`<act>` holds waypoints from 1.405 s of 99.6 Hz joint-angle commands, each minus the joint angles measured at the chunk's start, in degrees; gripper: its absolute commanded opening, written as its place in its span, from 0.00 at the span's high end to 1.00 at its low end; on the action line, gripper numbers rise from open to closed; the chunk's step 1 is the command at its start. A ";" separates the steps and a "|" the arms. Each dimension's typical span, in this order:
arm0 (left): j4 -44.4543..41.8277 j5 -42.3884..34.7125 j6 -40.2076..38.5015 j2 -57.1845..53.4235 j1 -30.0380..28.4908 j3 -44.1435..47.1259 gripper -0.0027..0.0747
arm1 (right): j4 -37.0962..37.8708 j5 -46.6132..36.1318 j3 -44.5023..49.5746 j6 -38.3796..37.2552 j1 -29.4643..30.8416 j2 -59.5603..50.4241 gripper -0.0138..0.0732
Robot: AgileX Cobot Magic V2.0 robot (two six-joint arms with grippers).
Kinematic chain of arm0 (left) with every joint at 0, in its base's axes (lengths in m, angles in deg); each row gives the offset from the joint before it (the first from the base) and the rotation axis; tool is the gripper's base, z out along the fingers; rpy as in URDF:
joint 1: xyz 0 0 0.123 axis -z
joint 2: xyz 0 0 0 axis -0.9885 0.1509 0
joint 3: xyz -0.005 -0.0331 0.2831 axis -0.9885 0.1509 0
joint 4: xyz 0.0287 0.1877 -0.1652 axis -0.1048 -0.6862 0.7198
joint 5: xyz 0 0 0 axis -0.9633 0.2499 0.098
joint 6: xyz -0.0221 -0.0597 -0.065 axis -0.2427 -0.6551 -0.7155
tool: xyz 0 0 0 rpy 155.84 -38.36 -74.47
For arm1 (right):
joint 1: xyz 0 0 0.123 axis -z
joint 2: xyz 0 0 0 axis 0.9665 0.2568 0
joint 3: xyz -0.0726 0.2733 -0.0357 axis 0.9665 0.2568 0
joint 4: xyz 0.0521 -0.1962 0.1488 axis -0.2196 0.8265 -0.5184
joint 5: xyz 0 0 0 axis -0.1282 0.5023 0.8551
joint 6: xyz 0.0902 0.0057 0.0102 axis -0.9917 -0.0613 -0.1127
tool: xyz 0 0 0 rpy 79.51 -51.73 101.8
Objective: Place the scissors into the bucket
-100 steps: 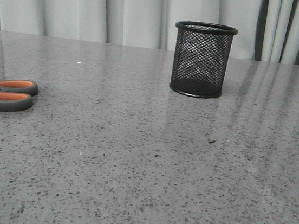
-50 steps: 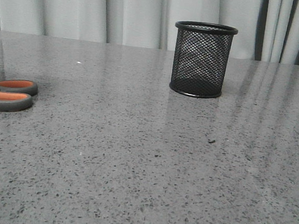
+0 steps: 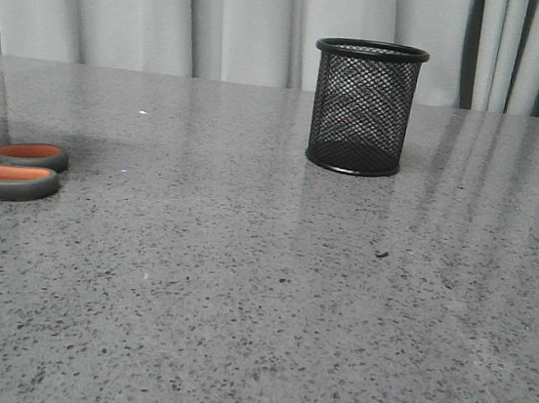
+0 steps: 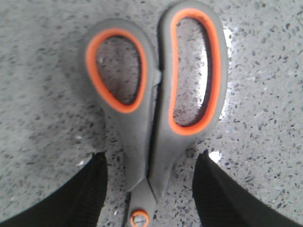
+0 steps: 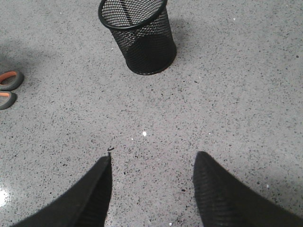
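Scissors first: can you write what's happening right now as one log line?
scissors: flat on table, ungrasped | left gripper: open, straddling handle neck | bucket: upright, looks empty | right gripper: open, holding nothing

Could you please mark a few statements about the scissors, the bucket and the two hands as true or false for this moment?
1. The scissors lie flat on the table, closed. True.
2. The bucket lies tipped on its side. False: it stands upright.
3. The left hand is open, a finger on either side of the scissors near the pivot. True.
4. The scissors are already in the bucket. False: they lie at the table's left edge, far from it.
5. The right hand grips the bucket. False: it is open and holds nothing, with the bucket well ahead of it.
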State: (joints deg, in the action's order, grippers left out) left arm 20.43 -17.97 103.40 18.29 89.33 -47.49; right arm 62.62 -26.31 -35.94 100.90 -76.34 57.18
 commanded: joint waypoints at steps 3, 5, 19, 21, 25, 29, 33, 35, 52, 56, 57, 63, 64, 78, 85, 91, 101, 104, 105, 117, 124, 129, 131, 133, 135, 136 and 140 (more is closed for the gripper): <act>0.09 2.48 0.16 -0.90 0.51 -1.74 0.49 | -1.05 -2.71 -2.01 0.74 0.32 0.17 0.44; -0.04 2.22 0.16 -0.90 0.51 -1.74 0.49 | -1.05 -2.71 -2.01 0.74 0.32 0.17 0.44; -0.17 2.23 0.16 -0.43 0.51 -1.74 0.49 | -1.05 -2.71 -2.01 0.83 0.32 0.17 0.44; -0.17 2.35 0.16 -0.35 0.51 -1.74 0.49 | -1.05 -2.71 -2.01 0.83 0.32 0.17 0.44; -0.17 2.45 0.16 0.06 0.51 -1.74 0.49 | -1.05 -2.71 -2.01 0.83 0.32 0.17 0.44; -0.17 2.45 0.16 0.54 0.51 -1.74 0.49 | -1.05 -2.71 -2.01 0.83 0.32 0.17 0.44; -0.17 2.45 0.16 1.01 0.51 -1.74 0.49 | -1.05 -2.71 -2.01 0.83 0.32 0.17 0.44; -0.17 2.45 0.16 1.17 0.51 -1.74 0.49 | -1.05 -2.71 -2.01 0.83 0.32 0.17 0.44; 0.78 2.68 0.16 1.82 0.51 -1.74 0.50 | -1.05 -2.71 -2.01 0.86 0.32 0.17 0.44; 1.08 2.68 0.16 1.82 0.51 -1.74 0.52 | -1.05 -2.71 -2.01 0.86 0.32 0.17 0.44; 1.08 2.68 0.16 1.82 0.51 -1.74 0.52 | -1.05 -2.71 -2.01 0.86 0.32 0.17 0.44; 1.37 2.68 0.16 1.82 0.51 -1.74 0.61 | -1.05 -2.71 -2.01 0.86 0.32 0.17 0.44; 1.35 2.68 0.16 1.82 0.51 -1.74 0.62 | -1.05 -2.71 -2.01 0.86 0.32 0.17 0.44; 1.49 2.68 -2.84 1.82 0.51 -1.86 0.92 | -1.05 -2.71 -2.01 0.86 0.32 0.17 0.44; 1.49 2.68 -5.18 1.82 0.51 -2.34 0.99 | -1.05 -2.71 -2.01 0.86 0.32 0.17 0.44; 1.49 2.68 -6.89 1.82 0.51 -3.40 0.99 | -1.05 -2.71 -2.01 0.86 0.32 0.17 0.44; 1.49 2.68 -10.18 0.81 0.91 -5.75 0.99 | -1.05 -2.36 -2.01 0.86 0.32 0.17 0.44; 1.16 2.68 -10.72 0.25 1.23 -6.39 0.99 | -1.05 -2.23 -2.01 0.86 0.32 0.17 0.44; 1.19 2.68 -10.73 -0.08 1.40 -6.55 0.99 | -1.05 -2.23 -2.01 0.86 0.32 0.17 0.44; 0.52 2.68 -12.19 -3.58 3.66 -9.07 0.99 | -2.16 -2.01 -2.01 0.86 0.32 0.17 0.44; -0.39 2.68 -13.59 -6.03 5.58 -10.84 0.99 | -3.44 -2.01 -2.01 0.86 0.32 0.17 0.44; -0.61 2.68 -14.46 -7.80 7.10 -11.93 0.99 | -5.05 -2.01 -2.01 0.96 0.32 0.17 0.44; -0.61 2.68 -14.72 -8.55 7.80 -12.40 0.99 | -5.85 -2.01 -2.01 1.21 0.32 0.17 0.44; -0.61 2.68 -15.05 -9.33 8.52 -12.73 0.99 | -6.86 -2.01 -2.01 1.64 0.32 0.22 0.44; -0.61 2.68 -15.22 -10.09 9.29 -13.17 0.99 | -7.62 -2.01 -2.01 2.09 0.32 0.46 0.44; -0.61 2.68 -15.51 -10.36 9.55 -13.49 0.99 | -8.38 -2.01 -2.01 2.21 0.32 0.65 0.44; -0.61 2.68 -16.30 -11.91 11.21 -14.25 0.99 | -11.17 -2.01 -2.01 3.23 0.32 0.90 0.44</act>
State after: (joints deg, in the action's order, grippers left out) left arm 18.65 -17.46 89.30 11.67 97.36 -58.44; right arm 57.53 -25.84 -35.94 101.86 -76.34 57.45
